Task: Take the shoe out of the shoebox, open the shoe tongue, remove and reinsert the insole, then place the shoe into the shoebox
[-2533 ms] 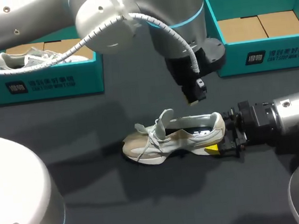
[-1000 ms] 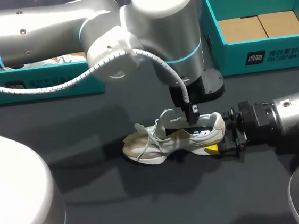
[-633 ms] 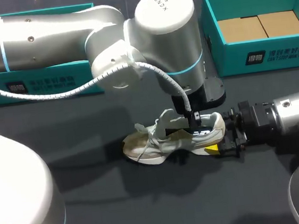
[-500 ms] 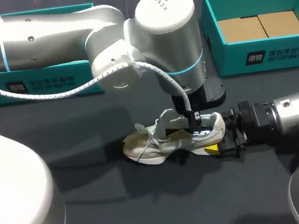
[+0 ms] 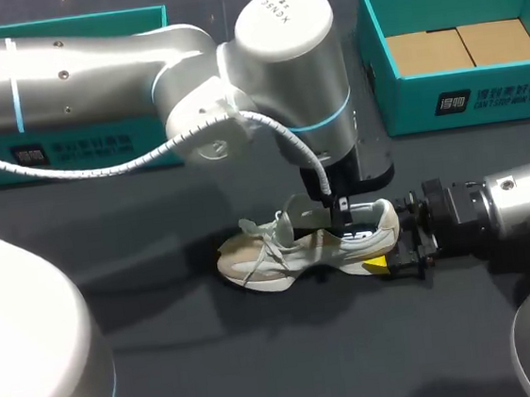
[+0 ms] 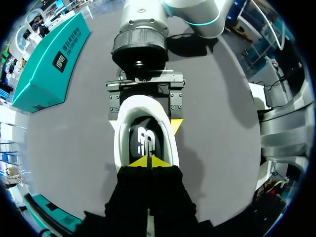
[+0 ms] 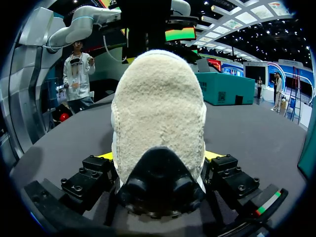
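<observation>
The right gripper (image 5: pixel 390 238) clamps the cream laced sneaker (image 5: pixel 285 250) steady so the left gripper (image 6: pixel 148 160), tips closed, can work its black insole (image 6: pixel 143 140).

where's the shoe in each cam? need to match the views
Head view: shoe mid-table, heel at the right hand.
Left wrist view: shoe seen from above, its opening just ahead of the left hand.
Right wrist view: shoe seen heel-on, filling the middle, held in the right hand.
Shared landmark: the right hand's yellow tips either side of the heel.
</observation>
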Action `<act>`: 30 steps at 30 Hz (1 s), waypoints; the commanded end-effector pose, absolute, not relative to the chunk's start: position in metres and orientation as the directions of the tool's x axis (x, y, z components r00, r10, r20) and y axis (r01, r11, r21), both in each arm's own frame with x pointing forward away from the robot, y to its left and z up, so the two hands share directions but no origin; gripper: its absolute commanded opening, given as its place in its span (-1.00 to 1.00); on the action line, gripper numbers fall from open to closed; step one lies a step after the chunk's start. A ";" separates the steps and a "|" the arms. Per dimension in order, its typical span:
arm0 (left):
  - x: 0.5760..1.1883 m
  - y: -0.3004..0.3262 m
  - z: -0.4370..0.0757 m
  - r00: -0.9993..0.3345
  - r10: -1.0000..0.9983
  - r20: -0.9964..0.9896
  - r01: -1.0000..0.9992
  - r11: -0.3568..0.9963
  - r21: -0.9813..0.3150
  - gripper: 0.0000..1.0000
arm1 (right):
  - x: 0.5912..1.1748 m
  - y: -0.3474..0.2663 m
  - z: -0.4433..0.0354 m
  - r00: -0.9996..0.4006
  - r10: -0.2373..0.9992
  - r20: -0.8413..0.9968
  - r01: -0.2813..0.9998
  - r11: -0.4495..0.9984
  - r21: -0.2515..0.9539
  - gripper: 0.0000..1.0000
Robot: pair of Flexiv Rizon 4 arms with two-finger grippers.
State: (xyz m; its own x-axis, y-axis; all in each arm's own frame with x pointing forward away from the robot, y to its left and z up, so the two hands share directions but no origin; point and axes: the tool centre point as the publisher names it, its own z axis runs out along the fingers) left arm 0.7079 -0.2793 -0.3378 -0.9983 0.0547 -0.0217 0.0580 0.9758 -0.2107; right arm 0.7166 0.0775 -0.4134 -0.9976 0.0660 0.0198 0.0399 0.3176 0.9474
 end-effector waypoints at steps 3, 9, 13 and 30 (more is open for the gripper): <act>0.710 -0.280 -0.344 -0.998 0.063 -0.010 0.064 0.976 -0.206 -1.00 | 0.716 0.077 -0.412 -0.998 0.066 0.021 0.041 0.322 0.946 -1.00; 0.704 -0.277 -0.352 -0.997 0.076 0.004 0.073 0.979 -0.189 -1.00 | 0.716 0.077 -0.412 -0.998 0.066 0.021 0.041 0.322 0.946 -1.00; 0.705 -0.273 -0.361 -0.998 0.059 0.026 0.054 0.984 -0.169 -1.00 | 0.716 0.077 -0.412 -0.998 0.066 0.021 0.041 0.322 0.946 -1.00; 0.684 -0.250 -0.379 -0.990 0.092 0.109 0.077 0.988 -0.134 -1.00 | 0.716 0.077 -0.412 -0.998 0.066 0.021 0.041 0.322 0.946 -1.00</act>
